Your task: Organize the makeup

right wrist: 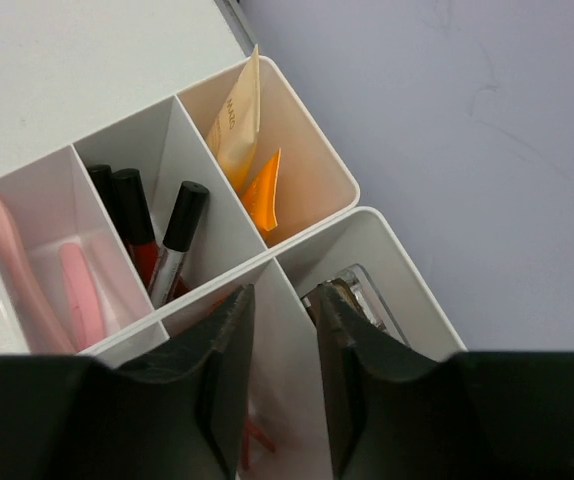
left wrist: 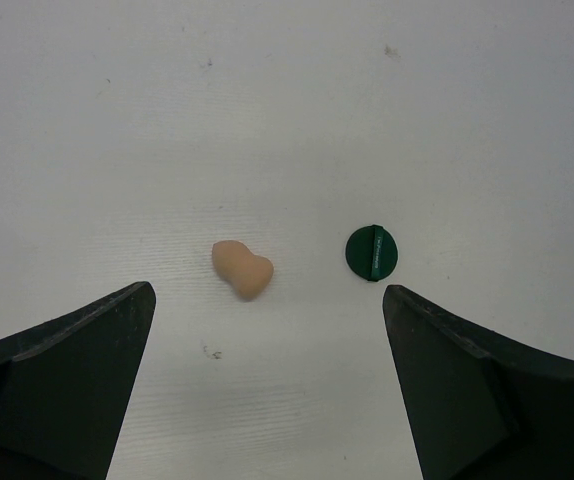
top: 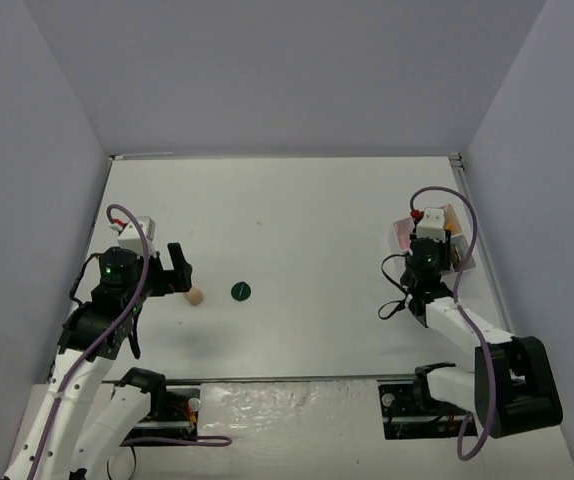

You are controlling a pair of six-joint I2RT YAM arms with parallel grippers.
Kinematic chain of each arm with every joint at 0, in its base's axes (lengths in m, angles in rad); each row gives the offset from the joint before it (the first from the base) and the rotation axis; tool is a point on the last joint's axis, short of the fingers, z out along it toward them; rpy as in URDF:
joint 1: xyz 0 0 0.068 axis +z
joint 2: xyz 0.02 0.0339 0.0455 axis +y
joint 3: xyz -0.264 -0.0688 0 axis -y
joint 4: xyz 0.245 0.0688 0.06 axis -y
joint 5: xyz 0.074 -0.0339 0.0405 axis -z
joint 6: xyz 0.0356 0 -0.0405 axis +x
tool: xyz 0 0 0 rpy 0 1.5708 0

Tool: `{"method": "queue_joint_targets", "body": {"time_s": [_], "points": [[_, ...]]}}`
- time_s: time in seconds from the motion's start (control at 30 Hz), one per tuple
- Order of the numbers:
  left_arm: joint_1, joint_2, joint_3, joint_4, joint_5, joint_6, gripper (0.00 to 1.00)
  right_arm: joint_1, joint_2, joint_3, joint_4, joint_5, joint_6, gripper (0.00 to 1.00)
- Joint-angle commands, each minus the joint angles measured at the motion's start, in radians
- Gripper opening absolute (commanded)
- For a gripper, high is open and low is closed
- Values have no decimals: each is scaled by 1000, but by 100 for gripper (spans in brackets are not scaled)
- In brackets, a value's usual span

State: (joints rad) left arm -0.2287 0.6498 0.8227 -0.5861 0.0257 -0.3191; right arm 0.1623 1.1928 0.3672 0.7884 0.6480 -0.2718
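Two pieces lie loose on the surface [top: 307, 210]. The white tray [right wrist: 302, 120], far right in the top view, is well filled. The right hand [right wrist: 279, 320] hovers over it, narrow, gripping nothing we see. The left hand [top: 179, 270], spread wide, likely to straddle it, frames the beige sponge [left wrist: 242, 270] mid-frame. The dark-green disc [left wrist: 372, 252] lies just right, possibly in a finger's way.

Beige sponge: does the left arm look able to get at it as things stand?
Probably yes. The left tool is open just short of the sponge, which lies alone on bare table; the green disc sits apart from it, and nothing lies between.
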Motion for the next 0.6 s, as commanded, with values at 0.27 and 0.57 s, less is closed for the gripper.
{"method": "queue_joint_targets", "body": {"time_s": [0.27,0.57], "points": [[8,14,16,55,0,0,97,189,-187,252,-459,-359,323,56],[15,14,13,53,-17,0,97,503,92,404,-374,-522,554,58]]}}
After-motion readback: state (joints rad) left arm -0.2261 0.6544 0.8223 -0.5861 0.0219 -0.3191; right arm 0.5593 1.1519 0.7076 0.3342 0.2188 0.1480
